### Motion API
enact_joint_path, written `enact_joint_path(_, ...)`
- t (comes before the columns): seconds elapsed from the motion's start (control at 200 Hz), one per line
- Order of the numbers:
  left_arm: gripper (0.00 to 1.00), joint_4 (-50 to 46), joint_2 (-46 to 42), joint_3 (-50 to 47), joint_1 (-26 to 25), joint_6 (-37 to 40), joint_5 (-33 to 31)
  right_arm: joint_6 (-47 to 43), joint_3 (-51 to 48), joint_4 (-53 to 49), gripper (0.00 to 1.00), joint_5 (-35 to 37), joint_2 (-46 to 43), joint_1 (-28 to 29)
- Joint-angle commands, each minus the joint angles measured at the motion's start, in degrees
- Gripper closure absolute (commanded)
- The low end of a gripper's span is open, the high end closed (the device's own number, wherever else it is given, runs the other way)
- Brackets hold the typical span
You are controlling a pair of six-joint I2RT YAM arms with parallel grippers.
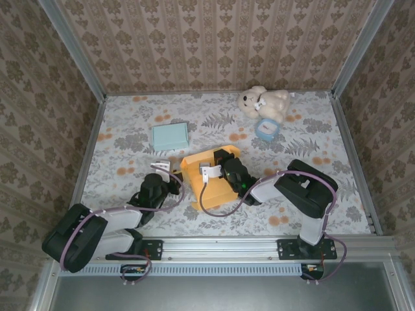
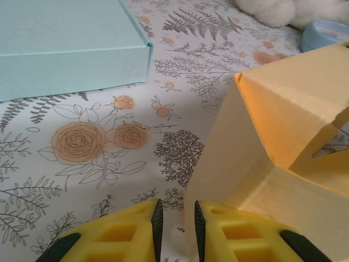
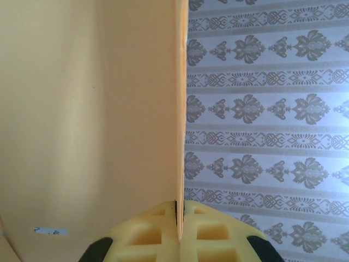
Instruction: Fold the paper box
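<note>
The orange paper box lies partly folded in the middle of the table. In the right wrist view one of its walls stands upright and runs edge-on into my right gripper, which is shut on it. From above, the right gripper sits over the box's far part. My left gripper is low beside the box's left side. Seen from the left wrist, the left gripper has its jaws a little apart over the tablecloth, nothing clamped between them. The box's raised corner stands just right of its right finger.
A flat teal box lies behind the left gripper. A white teddy bear and a small blue dish sit at the back right. Patterned walls close in the floral tablecloth on three sides.
</note>
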Motion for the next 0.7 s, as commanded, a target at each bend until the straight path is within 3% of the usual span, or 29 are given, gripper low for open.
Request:
enact_joint_path(0.0, 0.73, 4.82, 0.2, -0.37, -0.23, 1.36, 2.71, 1.98, -0.95, -5.33, 1.0, -2.23, 1.16, 0.3)
enact_joint_path(0.325, 0.62, 4.97, -2.47, -3.46, -0.3, 0.85, 0.97, 2.23, -1.35, -5.88, 1.0, -2.46, 0.55, 0.12)
enact_joint_path(0.535, 0.55, 0.8, -8.81, -5.0, -0.39, -1.36, 1.8, 2.28, -1.52, -6.51, 1.0, -2.76, -0.02, -0.3)
enact_joint_path(0.695, 0.54, 0.37, -11.13, -5.54, -0.48, -0.86, 2.79, 2.67, -1.39, -6.64, 1.0, -2.73, -0.16, -0.44)
